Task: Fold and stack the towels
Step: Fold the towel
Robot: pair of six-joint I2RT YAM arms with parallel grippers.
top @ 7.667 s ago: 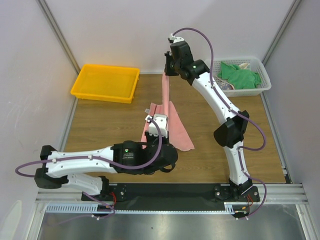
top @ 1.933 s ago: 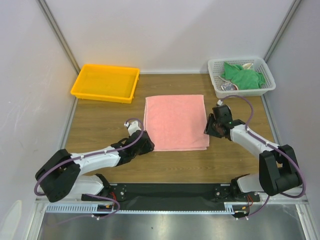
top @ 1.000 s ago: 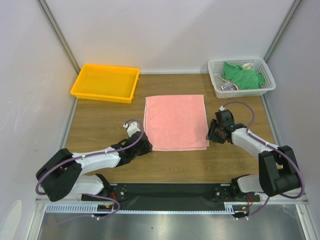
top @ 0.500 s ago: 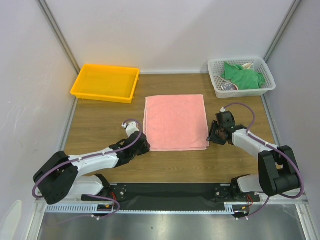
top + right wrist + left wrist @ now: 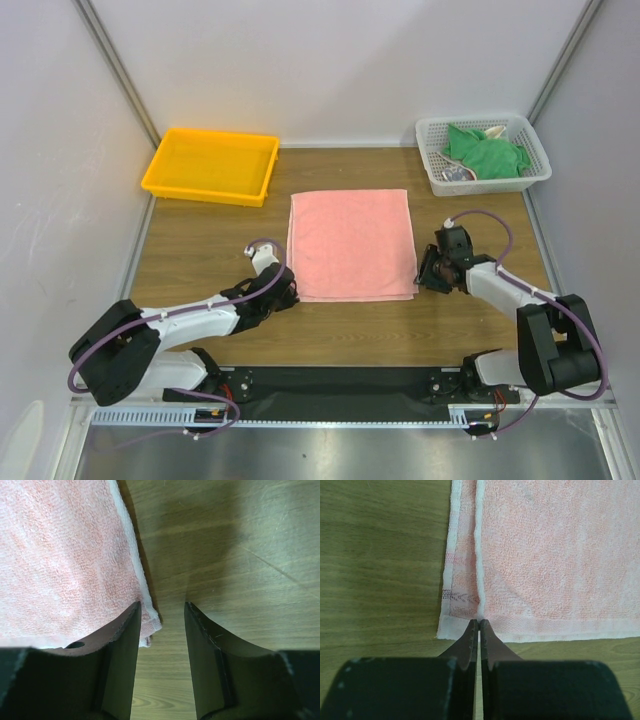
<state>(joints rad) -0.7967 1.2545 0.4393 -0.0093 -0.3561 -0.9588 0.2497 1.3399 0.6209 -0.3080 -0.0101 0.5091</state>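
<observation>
The salmon-pink towel (image 5: 352,245) lies flat in two layers on the wood table, mid-scene. My left gripper (image 5: 290,290) sits low at its near-left corner. In the left wrist view the gripper (image 5: 479,621) is shut, its tips pinching the towel's white hem (image 5: 550,555). My right gripper (image 5: 422,278) rests at the near-right corner. In the right wrist view it (image 5: 161,607) stands open, the towel's corner (image 5: 60,555) poking between the fingers. The green towel (image 5: 483,150) lies bunched in the basket, with the patterned towel (image 5: 456,174) partly under it.
A white mesh basket (image 5: 530,170) stands at the back right. A yellow tray (image 5: 205,191) sits at the back left. Bare wood (image 5: 240,540) lies right of the towel. Grey walls close in both sides.
My left gripper has shut at the towel's near-left corner after edging forward. The right gripper slid slightly nearer along the towel's right edge and opened.
</observation>
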